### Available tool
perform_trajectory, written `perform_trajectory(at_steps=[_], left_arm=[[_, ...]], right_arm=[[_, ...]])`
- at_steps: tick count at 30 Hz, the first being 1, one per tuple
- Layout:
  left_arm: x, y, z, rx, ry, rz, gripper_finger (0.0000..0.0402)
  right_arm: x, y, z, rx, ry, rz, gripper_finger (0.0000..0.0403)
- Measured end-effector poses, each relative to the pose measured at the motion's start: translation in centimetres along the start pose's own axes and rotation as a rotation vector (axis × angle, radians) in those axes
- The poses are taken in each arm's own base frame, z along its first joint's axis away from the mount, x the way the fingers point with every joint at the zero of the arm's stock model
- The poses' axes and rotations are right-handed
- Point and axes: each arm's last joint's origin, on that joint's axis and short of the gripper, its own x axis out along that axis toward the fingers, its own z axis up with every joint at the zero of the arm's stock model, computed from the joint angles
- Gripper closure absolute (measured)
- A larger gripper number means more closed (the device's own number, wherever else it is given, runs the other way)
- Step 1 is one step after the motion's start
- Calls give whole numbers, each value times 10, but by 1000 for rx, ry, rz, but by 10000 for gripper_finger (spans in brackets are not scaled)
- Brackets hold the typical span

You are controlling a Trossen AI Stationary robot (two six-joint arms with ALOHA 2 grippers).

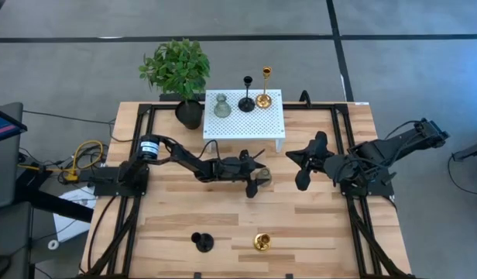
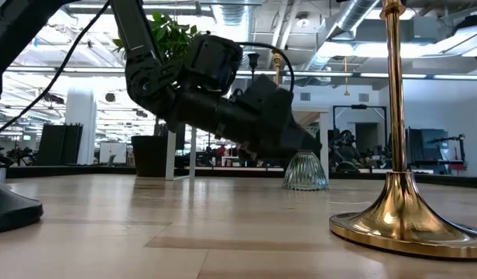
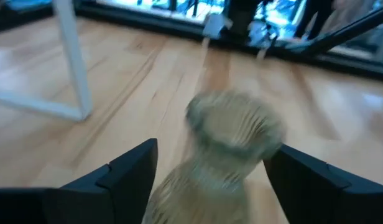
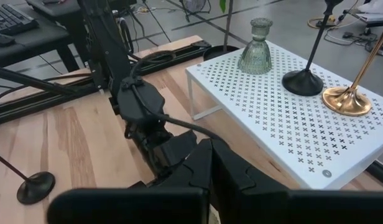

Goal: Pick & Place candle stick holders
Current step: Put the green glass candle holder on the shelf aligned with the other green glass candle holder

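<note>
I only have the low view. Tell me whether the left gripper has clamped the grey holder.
Observer: Not clamped. In the left wrist view the grey holder stands between the left gripper's open fingers.
Operator: Count what's on the rack.
Observer: Three on the white rack: a second grey holder, a black holder and a gold holder.
Operator: Place the right arm.
Observer: The right gripper waits by the rack's right end, holding nothing.
</note>
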Motion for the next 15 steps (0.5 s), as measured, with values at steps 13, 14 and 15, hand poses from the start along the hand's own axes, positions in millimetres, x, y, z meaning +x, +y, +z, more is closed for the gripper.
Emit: perform_trajectory(at_steps=[13,14,15], left_arm=[[0,-1,-1,-22,-3,5,287],[0,-2,-1,-21,-2,-1,287],[0,-3,-1,-21,-2,-2,287]], right_arm=[[0,0,0,4,-3,2,403],[0,0,0,3,-3,1,403],[0,0,0,3,-4,-2,403]])
